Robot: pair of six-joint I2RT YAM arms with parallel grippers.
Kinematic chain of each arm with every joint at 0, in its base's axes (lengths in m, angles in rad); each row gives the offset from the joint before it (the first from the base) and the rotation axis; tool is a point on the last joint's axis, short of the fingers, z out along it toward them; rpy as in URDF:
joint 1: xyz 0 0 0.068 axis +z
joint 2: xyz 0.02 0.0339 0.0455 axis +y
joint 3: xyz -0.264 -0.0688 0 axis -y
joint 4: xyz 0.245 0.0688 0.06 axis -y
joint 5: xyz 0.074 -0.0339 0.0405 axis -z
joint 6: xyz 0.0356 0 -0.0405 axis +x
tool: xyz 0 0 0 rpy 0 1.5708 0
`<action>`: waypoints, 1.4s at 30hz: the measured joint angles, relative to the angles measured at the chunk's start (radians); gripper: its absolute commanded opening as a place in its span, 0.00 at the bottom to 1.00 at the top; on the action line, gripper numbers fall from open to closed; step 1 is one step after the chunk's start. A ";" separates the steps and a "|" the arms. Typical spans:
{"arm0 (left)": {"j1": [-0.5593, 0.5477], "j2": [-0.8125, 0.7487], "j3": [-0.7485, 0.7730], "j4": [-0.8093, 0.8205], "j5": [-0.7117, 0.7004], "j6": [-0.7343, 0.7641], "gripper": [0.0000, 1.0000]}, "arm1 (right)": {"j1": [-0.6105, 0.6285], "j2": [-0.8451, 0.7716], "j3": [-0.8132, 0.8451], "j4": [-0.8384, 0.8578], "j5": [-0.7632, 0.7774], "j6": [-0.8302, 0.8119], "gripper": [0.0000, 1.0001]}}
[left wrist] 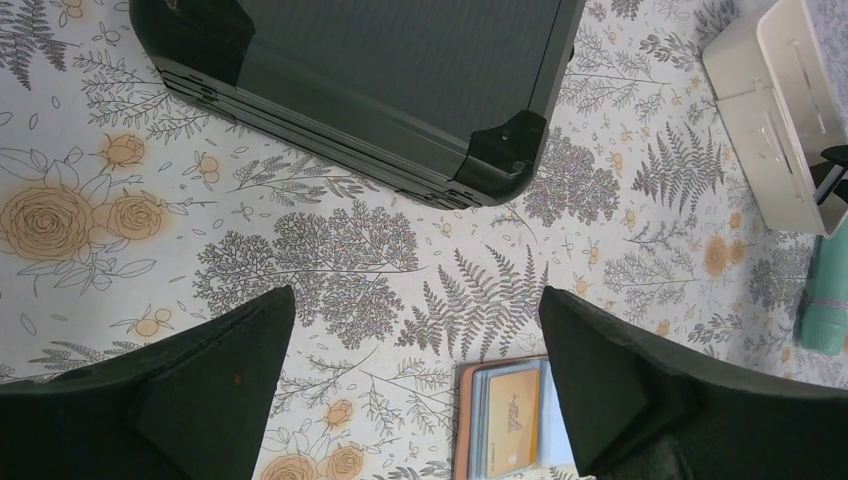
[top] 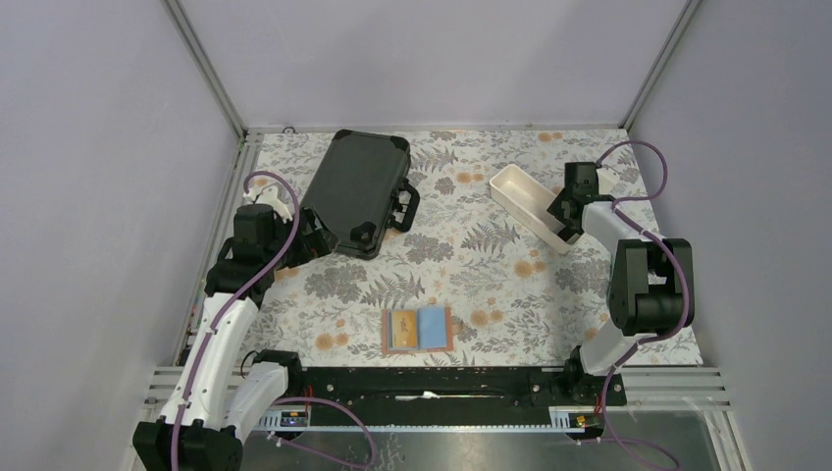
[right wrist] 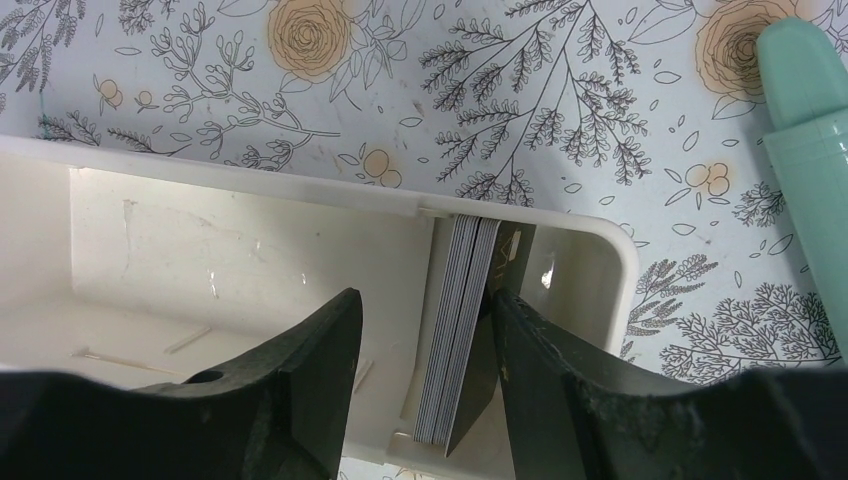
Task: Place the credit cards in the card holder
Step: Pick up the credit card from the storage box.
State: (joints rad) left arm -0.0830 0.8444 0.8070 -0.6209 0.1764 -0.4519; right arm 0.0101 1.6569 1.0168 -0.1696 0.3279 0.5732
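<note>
- Step in hand, by my read: pickup. The credit cards (right wrist: 458,330) are about to be gripped, w/ the carry to the card holder (top: 417,331) not yet begun.
- Right end effector (right wrist: 425,310): released, grasping nothing. It straddles the stack in the end compartment of the white tray (right wrist: 200,260). One finger (right wrist: 560,390) looks to be touching the dark card on that side; the other stands apart from the stack.
- Cards stand on edge, faces toward frame left/right. Long axis runs top-to-bottom in the right wrist view, leaning slightly. In the top view they're hidden under the end effector, upper right of frame.
- Next move, as I judge it: you close on the stack, lift straight up out of the compartment, then carry toward lower centre.
- Card holder lies open and flat on the worktop (top: 491,285), lower centre of the top view, pale-blue inside up, long axis left-right. Can't tell which way the pockets open.
- Left end effector (left wrist: 417,300): released wide, empty, over the worktop just beside the black case (left wrist: 380,80). You'll prob. need it to steady the holder.
</note>
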 measured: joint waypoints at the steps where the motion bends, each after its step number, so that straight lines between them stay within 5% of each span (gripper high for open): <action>1: 0.000 0.000 0.000 0.002 0.001 0.000 0.98 | 0.000 0.000 0.000 0.000 0.000 0.000 0.55; 27: 0.009 0.010 -0.014 0.018 0.048 0.000 0.98 | 0.000 -0.035 -0.003 0.003 0.010 -0.001 0.24; 33: 0.012 0.010 -0.016 0.022 0.053 0.000 0.98 | 0.000 -0.035 -0.013 0.003 0.011 -0.001 0.26; 42: 0.014 0.010 -0.016 0.025 0.059 0.000 0.98 | 0.000 -0.045 -0.024 0.006 0.012 -0.008 0.43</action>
State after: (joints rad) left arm -0.0685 0.8539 0.7910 -0.5957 0.2352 -0.4522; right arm 0.0101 1.6123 0.9924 -0.1631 0.3401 0.5655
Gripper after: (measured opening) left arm 0.981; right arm 0.405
